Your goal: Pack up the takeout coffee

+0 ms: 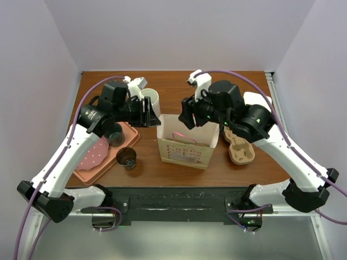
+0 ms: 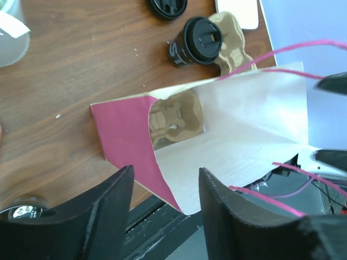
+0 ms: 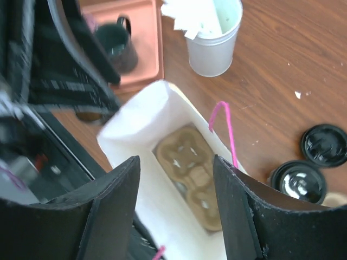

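Note:
The takeout coffee (image 2: 198, 40), a dark cup with a black lid, rests by a tan cup carrier (image 2: 232, 32) outside the bag; the right wrist view shows it too (image 3: 298, 181). From above it is hidden behind my right arm. The paper bag (image 1: 184, 145) stands open mid-table with another tan carrier (image 3: 198, 181) flat on its bottom. My left gripper (image 2: 165, 173) is open at the bag's left rim (image 1: 147, 112), holding nothing. My right gripper (image 3: 176, 162) hangs open over the bag's mouth (image 1: 187, 120), empty.
A white cup of stirrers (image 1: 152, 100) stands behind the bag. A loose black lid (image 3: 324, 143) lies near the coffee. The orange tray (image 1: 95, 170) at left holds a pink plate and a dark mug (image 1: 115, 136). A dark cup (image 1: 128, 157) stands beside the tray.

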`<state>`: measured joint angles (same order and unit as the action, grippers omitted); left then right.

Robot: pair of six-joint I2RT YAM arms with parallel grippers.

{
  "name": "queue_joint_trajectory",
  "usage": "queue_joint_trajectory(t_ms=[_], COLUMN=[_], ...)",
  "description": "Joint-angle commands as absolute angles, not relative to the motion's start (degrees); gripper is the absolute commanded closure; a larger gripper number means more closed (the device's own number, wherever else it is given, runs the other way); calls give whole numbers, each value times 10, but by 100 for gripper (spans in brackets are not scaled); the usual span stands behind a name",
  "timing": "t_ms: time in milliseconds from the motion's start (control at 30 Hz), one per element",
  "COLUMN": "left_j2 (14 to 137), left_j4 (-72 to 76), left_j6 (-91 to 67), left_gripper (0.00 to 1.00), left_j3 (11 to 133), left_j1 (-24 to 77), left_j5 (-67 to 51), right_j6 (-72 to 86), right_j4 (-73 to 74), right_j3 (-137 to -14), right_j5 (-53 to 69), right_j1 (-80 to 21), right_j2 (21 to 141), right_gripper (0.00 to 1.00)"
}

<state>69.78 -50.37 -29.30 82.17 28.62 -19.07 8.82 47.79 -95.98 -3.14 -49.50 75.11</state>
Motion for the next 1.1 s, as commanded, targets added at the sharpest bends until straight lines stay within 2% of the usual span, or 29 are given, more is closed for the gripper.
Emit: queue_joint_trajectory(t_ms=[0, 200, 400, 533, 600, 633, 700, 733, 800, 1000, 1067], left_j2=[715, 713, 733, 751, 758, 758, 764, 764, 764, 736, 730], left_j4=[-504, -512, -481, -483, -476, -475, -473, -477, -498, -533, -532], left_j6=[-274, -251, -241, -232, -230, -231, -233, -234, -237, -250, -254], left_gripper=[47, 44, 44, 51, 55, 62, 68, 74, 78, 80, 77], left_j3=[799, 795, 786, 802, 809, 810, 817, 822, 832, 838, 838], left_j1=[287, 295, 304, 308, 308, 308, 308, 309, 309, 308, 309], left_j5=[-245, -176, -177, -167, -169, -168, -178, -176, -166, -130, -127], right_j6=[253, 343, 357, 373, 369, 361, 355, 349, 343, 321, 321], right_j4=[522, 732, 780, 769, 759, 749, 744, 737, 723, 665, 657], right_j3=[-995, -1033, -1004, -970, -960, -951, -947, -947, -948, -949, -953], right_j5=[-136, -292, -311, -327, -331, -332, -336, -333, -327, -278, -272], right_j1=[-497, -497, -496, -496, -496, -496, -496, -496, -496, -496, -496], right_j2=[731, 737, 743, 744, 746, 750, 763, 766, 773, 794, 802], right_gripper=[43, 41, 40, 42, 46, 47, 55, 58, 64, 74, 76])
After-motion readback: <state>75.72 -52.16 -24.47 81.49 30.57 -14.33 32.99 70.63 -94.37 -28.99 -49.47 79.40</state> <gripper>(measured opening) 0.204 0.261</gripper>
